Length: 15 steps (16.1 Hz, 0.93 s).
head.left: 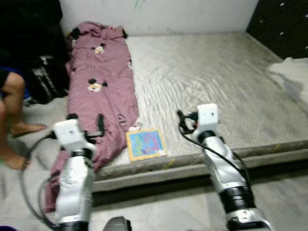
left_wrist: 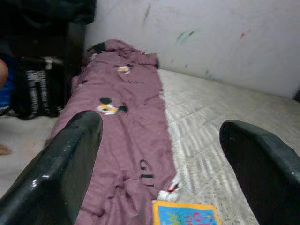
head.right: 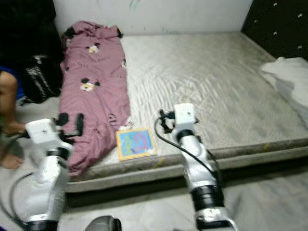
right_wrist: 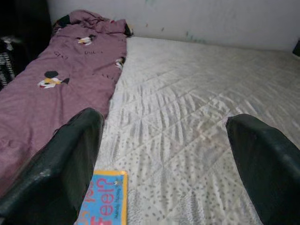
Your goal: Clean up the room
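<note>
Two grippers hang over the near edge of the mattress (head.left: 216,77), both spread wide with nothing between their fingers — the wrist views show each pair of black fingers well apart over bare bedding. The book (head.left: 146,144), a bright children's board book with a yellow border, lies flat near the mattress's front edge, between the two arms. From the left gripper (head.left: 85,121) it sits at about 3 o'clock; from the right gripper (head.left: 186,120) at about 8 o'clock, and slightly nearer. Its long axis runs roughly 3 to 9, along the bed edge. The pink blanket (head.left: 101,91) stretches from 12 down to 7 along the left side, its hem touching the book's far left corner. A person's bare legs (head.left: 12,120) stand at 9 o'clock — well apart from the book. My guess: the right arm has the shorter reach.
</note>
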{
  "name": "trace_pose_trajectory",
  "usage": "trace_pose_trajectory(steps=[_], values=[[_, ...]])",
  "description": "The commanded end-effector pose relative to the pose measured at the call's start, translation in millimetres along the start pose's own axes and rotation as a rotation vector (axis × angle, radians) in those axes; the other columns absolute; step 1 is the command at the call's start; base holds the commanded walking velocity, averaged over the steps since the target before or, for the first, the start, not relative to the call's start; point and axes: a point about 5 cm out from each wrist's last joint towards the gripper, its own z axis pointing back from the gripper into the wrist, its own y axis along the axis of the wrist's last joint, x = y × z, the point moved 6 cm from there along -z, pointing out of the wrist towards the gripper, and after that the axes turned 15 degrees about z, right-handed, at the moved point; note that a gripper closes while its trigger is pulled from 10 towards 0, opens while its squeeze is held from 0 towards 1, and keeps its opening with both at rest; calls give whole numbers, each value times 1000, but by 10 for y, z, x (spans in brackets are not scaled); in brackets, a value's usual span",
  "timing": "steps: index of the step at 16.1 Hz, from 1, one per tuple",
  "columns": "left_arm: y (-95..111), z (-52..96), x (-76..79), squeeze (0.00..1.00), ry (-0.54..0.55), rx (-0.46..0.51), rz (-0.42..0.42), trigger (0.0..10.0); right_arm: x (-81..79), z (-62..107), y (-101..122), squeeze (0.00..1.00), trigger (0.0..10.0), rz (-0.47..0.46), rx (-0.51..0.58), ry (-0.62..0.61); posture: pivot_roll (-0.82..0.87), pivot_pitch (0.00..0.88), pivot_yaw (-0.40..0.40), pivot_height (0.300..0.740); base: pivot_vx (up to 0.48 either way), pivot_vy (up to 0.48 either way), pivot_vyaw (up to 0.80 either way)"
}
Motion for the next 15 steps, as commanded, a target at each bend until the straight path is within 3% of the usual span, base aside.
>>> trace_pose_trajectory(steps=[1, 6, 12, 15], values=[[41, -23, -50, 0, 13, 11, -10, 10000, -41, -27, 26, 0, 10000, -10, 3, 13, 44, 0, -8, 740, 0, 428, 0], [50, -30, -52, 0, 14, 15, -21, 10000, -43, -35, 26, 0, 10000, -11, 2, 13, 46, 0, -8, 740, 0, 404, 0], [70, -30, -13, 0, -10, 24, -32, 10000, -40, -39, 27, 0, 10000, -19, 2, 5, 45, 0, -3, 740, 0, 0, 0], [80, -26, -1, 0, -20, 28, -26, 10000, -33, -38, 21, 0, 10000, -25, -1, 1, 44, 0, -2, 740, 361, 0, 0]])
